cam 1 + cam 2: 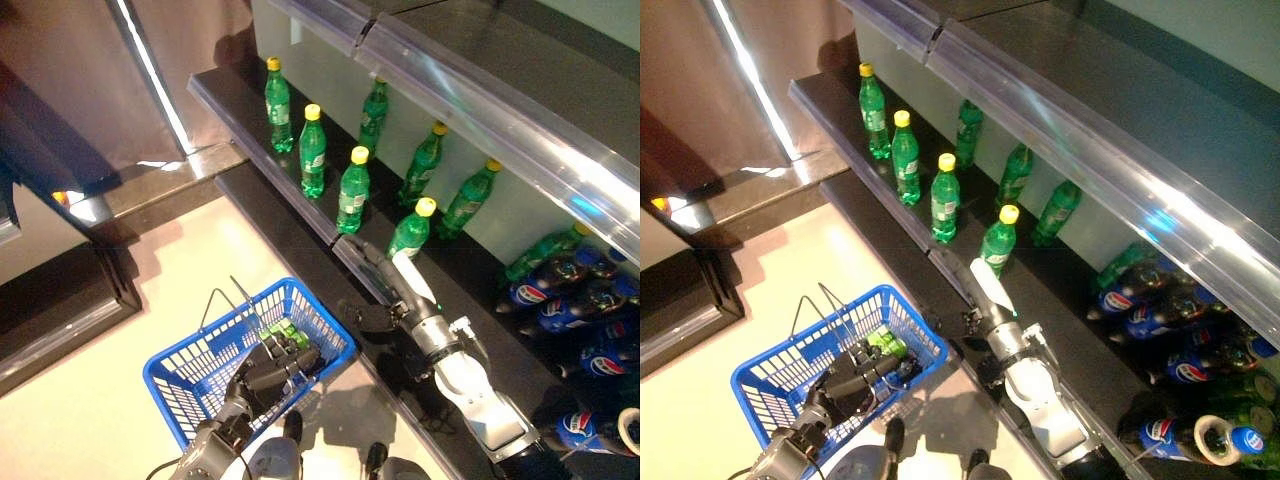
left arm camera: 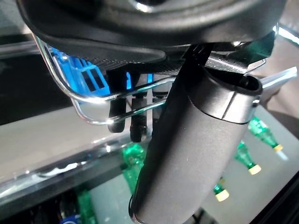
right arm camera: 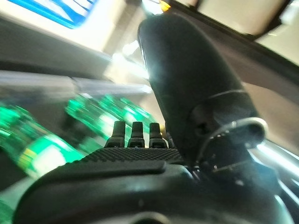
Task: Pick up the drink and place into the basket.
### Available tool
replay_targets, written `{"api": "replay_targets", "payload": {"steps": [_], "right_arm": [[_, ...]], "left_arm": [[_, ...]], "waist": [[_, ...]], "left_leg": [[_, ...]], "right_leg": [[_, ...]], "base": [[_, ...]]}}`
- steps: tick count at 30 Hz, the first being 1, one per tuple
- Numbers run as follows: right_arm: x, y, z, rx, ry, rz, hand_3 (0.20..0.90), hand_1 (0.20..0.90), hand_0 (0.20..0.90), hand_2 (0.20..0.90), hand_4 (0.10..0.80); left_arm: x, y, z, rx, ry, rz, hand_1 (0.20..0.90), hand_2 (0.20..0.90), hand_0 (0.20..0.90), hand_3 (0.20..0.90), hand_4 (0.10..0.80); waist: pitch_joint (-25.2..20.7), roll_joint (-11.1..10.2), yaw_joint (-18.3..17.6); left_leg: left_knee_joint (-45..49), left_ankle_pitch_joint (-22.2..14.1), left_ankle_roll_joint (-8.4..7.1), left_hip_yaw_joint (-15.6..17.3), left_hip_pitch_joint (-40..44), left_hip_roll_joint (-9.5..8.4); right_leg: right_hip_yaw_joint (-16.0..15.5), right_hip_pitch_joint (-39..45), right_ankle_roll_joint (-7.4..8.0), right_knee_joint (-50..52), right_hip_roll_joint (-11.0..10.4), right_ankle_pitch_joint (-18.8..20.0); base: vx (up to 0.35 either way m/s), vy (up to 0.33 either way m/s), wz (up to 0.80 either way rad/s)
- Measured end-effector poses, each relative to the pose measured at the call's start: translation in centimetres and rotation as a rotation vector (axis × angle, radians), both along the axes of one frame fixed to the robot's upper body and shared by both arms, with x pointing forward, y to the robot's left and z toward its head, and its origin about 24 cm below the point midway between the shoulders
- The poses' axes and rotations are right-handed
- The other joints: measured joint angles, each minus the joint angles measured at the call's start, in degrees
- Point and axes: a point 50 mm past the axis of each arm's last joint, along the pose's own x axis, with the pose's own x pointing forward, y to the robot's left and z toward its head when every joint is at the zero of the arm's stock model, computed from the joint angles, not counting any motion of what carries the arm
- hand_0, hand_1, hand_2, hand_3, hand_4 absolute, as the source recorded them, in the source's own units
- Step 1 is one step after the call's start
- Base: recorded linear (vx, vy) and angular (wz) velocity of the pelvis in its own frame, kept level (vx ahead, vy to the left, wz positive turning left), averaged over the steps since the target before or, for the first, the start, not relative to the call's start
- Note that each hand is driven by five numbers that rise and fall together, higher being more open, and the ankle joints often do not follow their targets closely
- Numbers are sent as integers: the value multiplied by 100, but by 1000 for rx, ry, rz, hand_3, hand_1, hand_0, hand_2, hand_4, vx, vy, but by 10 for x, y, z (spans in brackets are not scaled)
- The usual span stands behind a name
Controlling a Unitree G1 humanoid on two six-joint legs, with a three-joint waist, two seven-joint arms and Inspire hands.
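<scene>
Head-camera view down onto a dark shelf carrying a row of upright green bottles with yellow caps; the blue basket hangs from the left hand above the pale floor, in front of the shelf and below its front edge. The left hand sits at the basket's rim on the side nearest the shelf, its fingers curled round the basket's wire handle, as the left wrist view shows. One green drink already lies on its side inside the basket, close to the wall facing the shelf and just beyond the left hand. The right hand reaches onto the shelf front with fingers extended and relaxed, closed on nothing; its white-covered back lies just below the nearest bottle, the last upright one in the front row, and whether the hand touches that bottle cannot be told. In the right wrist view the fingertips point toward blurred green bottles on the shelf. Three further front-row bottles stand along the shelf edge farther from the right hand, and others stand behind them nearer the shelf's back wall. At the shelf's far end, beyond the right arm, lie dark cola bottles with blue labels. A clear plastic rail runs above the shelf.
</scene>
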Motion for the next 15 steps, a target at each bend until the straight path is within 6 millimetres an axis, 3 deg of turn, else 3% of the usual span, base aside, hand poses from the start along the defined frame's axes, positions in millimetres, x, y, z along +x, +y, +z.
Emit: {"api": "replay_targets", "payload": {"steps": [9,15], "right_arm": [[-18,6,36,175,-283,56,900,900,900,900,800],[-23,-2,50,264,-435,-35,900,900,900,900,800]], "left_arm": [[-4,-6,-2,-18,1,-5,300,300,300,200,100],[-8,-10,-4,-22,14,-18,300,300,300,200,100]], "waist": [[-110,129,-166],[-201,223,-186]], "left_leg": [[-100,4,5,129,50,5],[-160,4,4,180,82,15]], "right_leg": [[144,-34,12,-92,5,56],[173,-24,10,-168,18,70]], "base": [[-19,12,-8],[-3,3,-4]]}}
